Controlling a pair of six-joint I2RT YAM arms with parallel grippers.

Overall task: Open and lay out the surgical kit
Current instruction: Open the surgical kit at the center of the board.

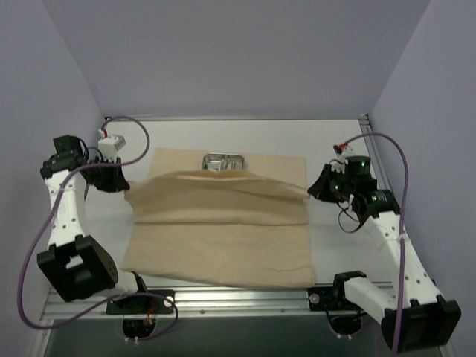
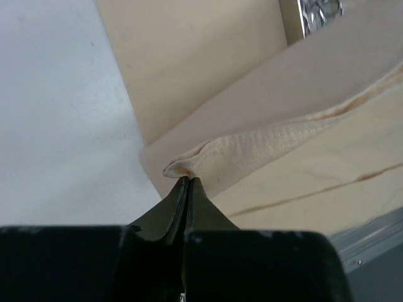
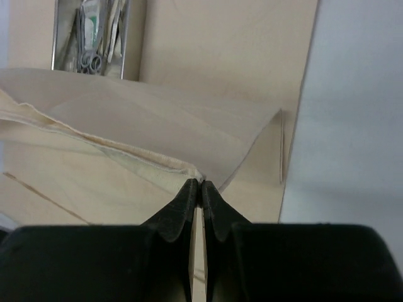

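The surgical kit's beige cloth wrap lies spread over the middle of the table. Its upper flap is lifted as a taut fold between the two arms. My left gripper is shut on the flap's left hemmed corner. My right gripper is shut on the flap's right corner. Beyond the raised fold the shiny steel tray shows partly, resting on the far part of the cloth. Ring-handled clamps and a clear packet lie in the tray. The fold hides the tray's near part.
White tabletop borders the cloth on both sides. A metal rail runs along the near edge by the arm bases. Pale walls close in the left, back and right. Cables loop from both arms.
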